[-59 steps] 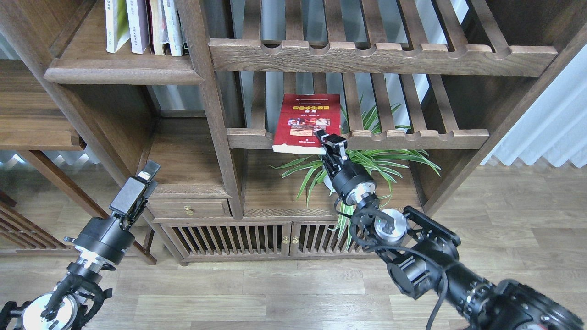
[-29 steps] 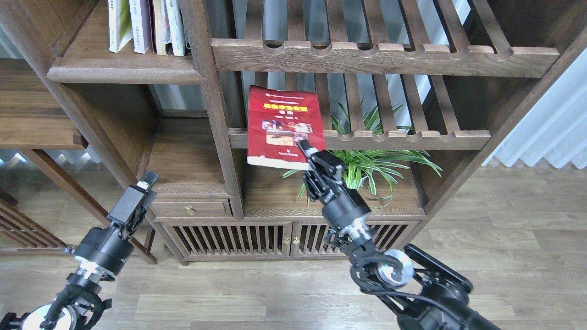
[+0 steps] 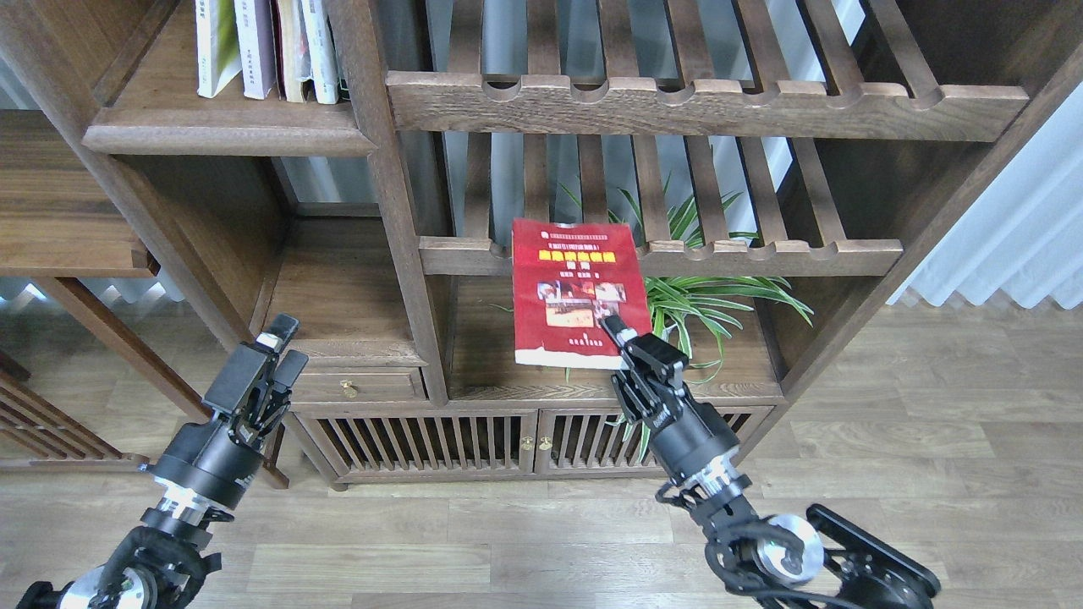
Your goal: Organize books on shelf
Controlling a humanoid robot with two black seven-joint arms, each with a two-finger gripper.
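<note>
Our right gripper [image 3: 623, 345] pinches the dark red book [image 3: 578, 292] by its lower corner, clear of the slatted rack [image 3: 761, 251] | left gripper [image 3: 269, 365] free, jaws wide open, empty | 4 books [image 3: 266, 46] already upright on the shelf [image 3: 220, 135] | red one unshelved.

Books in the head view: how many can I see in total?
5: a red book held by the right gripper, and four upright books on the upper left shelf. More may be hidden above the frame.
</note>
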